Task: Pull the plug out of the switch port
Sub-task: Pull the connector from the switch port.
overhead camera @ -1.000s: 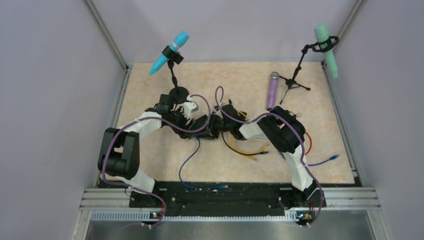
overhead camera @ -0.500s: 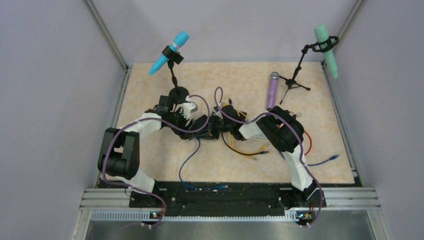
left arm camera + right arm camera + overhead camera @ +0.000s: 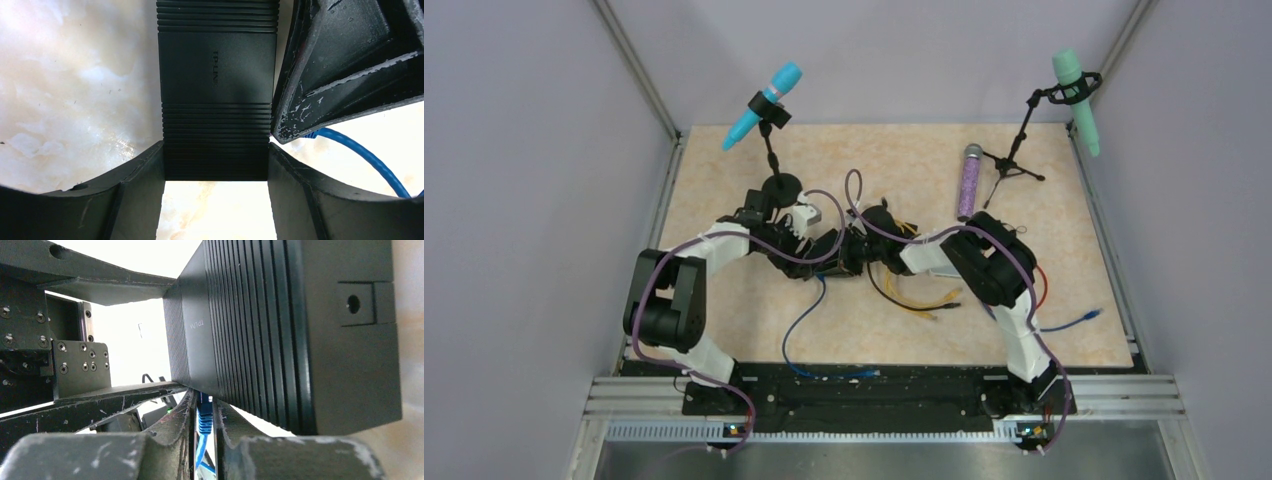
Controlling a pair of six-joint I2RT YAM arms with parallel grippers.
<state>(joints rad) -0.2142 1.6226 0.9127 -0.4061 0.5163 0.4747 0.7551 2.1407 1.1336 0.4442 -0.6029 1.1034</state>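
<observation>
my left claw (image 3: 215, 161) is clamped across the switch (image 3: 217, 100), one finger pressed on each long side of the ribbed black box. that holds it down on the marbled table (image 3: 75, 75), near the middle, between my two wrists.

my right claw (image 3: 203, 412) has its fingers pinched nearly together on the blue plug (image 3: 203, 416), right under the socket edge of the switch. the blue cable (image 3: 360, 152) trails away from there across the table. in my left wrist view, one right finger (image 3: 345, 65) sits just beside the switch's edge.

so the setting-up looks done: the box is braced and the plug is gripped. the pull itself is what's left. as far as i can tell the plug still sits in its port, since its blue body runs straight up against the switch with no gap showing. the mouth of the port is hidden behind my own fingers, so i can't see the latch tab or tell if it is pressed.

what remains, i judge, is to draw the plug straight out along the line of the socket while my left claw keeps the box from sliding. if the tab isn't squeezed, the whole switch may drag along with it.
</observation>
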